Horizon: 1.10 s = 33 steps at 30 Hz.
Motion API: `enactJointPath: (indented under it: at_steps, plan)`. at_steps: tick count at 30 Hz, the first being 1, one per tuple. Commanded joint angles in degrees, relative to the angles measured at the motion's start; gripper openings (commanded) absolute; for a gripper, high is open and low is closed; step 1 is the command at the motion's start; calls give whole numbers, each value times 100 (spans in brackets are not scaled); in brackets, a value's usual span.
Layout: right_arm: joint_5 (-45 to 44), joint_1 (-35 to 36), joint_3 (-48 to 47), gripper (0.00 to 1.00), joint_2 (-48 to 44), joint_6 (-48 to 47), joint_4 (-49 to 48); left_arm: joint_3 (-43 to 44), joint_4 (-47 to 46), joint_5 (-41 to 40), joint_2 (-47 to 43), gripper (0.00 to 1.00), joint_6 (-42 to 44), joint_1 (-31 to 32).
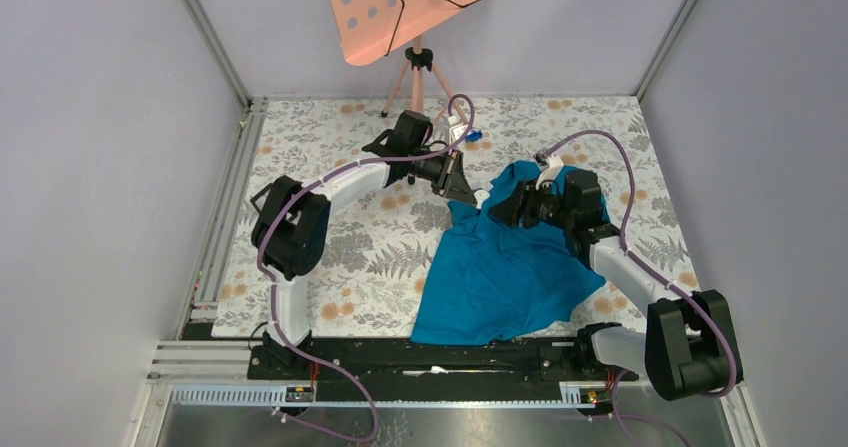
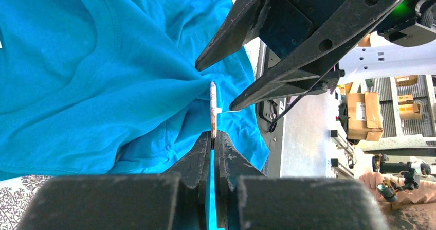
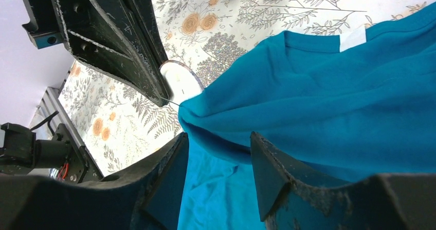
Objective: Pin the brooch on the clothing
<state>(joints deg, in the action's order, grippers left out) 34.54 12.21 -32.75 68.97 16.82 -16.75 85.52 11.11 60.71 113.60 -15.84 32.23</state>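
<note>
Sitting edge-on: thin pale round brooch [image 2: 213,109] beside bunched teal clothing [image 2: 87,65].

The brooch [image 2: 213,109] is a thin, round white disc. It stands on its edge, pinched at the rim by the left hand [image 2: 216,136], and a fine pin sticks out of its flat face. The teal T-shirt [image 1: 505,267] lies crumpled on the flowery worktop [image 1: 350,237], with one fold raised to a point that touches the brooch.
</note>
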Motion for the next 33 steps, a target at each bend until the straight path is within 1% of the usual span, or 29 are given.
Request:
enactJointPath:
  at_steps: [1, 6, 11, 18, 25, 30, 33]
  plan:
    - [430, -43, -272, 55, 93, -109, -394, 329, 6, 566, 43, 0, 204, -41]
    - [843, -37, -394, 57, 291, -49, -475, 367, 31, 758, 57, 0, 204, -41]
    - [1009, -43, -459, 57, 409, -2, -560, 378, 29, 922, 70, 0, 195, -41]
    - [1142, -42, -677, 50, 648, 81, -549, 369, 22, 1082, 24, 0, 238, -29]
    - [1211, -40, -726, 50, 777, 172, -592, 386, 101, 1136, 41, 0, 314, 34]
    - [1332, -42, -810, 50, 883, 272, -612, 507, 516, 1128, 59, 0, 672, 90]
    - [1345, -43, -901, 47, 958, 252, -445, 524, 577, 1127, 48, 0, 742, 105]
